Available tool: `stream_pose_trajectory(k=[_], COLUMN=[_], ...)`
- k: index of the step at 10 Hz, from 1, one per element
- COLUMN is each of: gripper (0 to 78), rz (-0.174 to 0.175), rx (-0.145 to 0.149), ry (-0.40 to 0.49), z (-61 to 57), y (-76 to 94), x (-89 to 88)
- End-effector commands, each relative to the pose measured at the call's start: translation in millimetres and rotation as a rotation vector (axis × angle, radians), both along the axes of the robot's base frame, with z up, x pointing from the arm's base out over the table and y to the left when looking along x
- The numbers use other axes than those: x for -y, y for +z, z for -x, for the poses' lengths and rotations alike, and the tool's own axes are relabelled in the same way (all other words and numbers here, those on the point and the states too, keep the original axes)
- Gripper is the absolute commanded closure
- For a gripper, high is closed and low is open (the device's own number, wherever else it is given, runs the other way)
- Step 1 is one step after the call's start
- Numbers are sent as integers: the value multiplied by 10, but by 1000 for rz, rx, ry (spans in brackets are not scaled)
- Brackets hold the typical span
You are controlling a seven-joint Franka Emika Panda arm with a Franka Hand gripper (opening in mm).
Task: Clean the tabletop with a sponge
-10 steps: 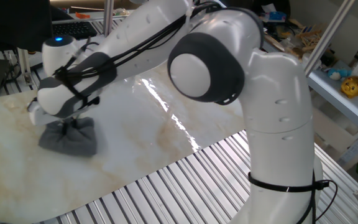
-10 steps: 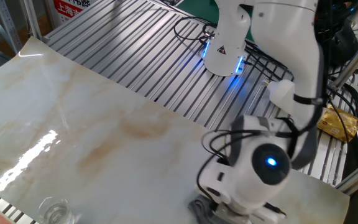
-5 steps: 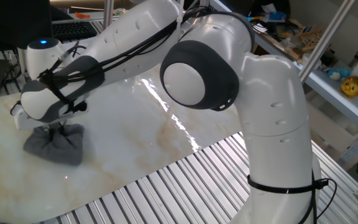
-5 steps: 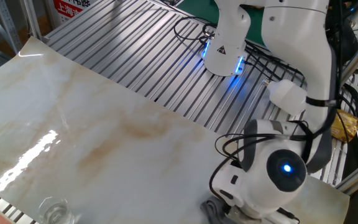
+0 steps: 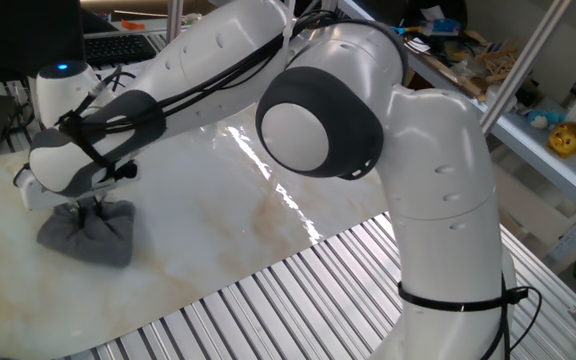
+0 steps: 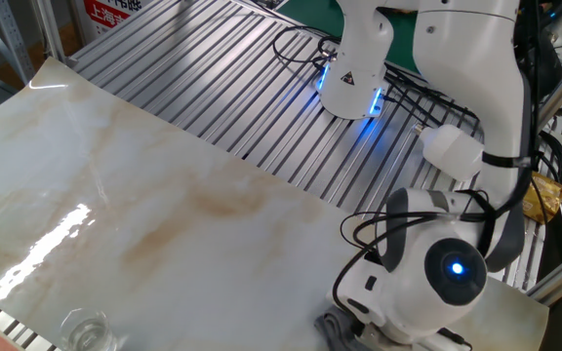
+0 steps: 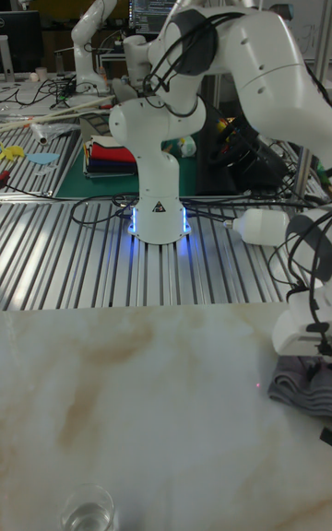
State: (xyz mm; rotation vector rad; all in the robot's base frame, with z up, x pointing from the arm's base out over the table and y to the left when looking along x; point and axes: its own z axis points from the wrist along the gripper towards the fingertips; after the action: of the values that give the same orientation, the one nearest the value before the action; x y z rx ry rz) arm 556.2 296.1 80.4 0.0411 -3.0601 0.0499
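The sponge (image 5: 86, 234) is being held down on the tabletop (image 5: 228, 215) near one of its short ends, where the dark grey cloth is lying bunched and wrinkled under the wrist of the arm. The gripper (image 5: 92, 209) is being kept pointed straight down into the middle of the pad, and its two dark fingers (image 5: 100, 207) are seen close together with the cloth gathered up around them, so the sponge is being pinched between them. In the other fixed view only a small grey corner of the sponge (image 6: 332, 327) is being shown at the bottom edge, because the round white wrist with its blue light is covering the rest. In the tall fixed view the sponge (image 7: 302, 382) is being seen at the right edge of the slab, partly hidden by the white wrist. A clear drinking glass (image 6: 88, 331) is standing on the tabletop, well apart from the sponge. Beside the slab, ribbed metal slats (image 6: 203, 88) are being shown
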Motion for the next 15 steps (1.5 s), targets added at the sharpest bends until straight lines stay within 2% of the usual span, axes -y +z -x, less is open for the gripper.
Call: stream_pose_trajectory(k=[1,4,6,8,9,10,12,13,15], gripper=[763,763,763,763,763,763,763,763,763], rz=[24,17,21,28,32,21,15,2,0], rx=[-3,10,8,6,6,5,3,6,-1], ry=[125,196,207,209,213,213,204,175,127], z=[-150,-124,-86,-73,-47,-51,-57,-57,-57], y=[53,59,24,10,-6,9,2,2,2], x=[651,1345,1564,1622,1819,1906,1852,1852,1852])
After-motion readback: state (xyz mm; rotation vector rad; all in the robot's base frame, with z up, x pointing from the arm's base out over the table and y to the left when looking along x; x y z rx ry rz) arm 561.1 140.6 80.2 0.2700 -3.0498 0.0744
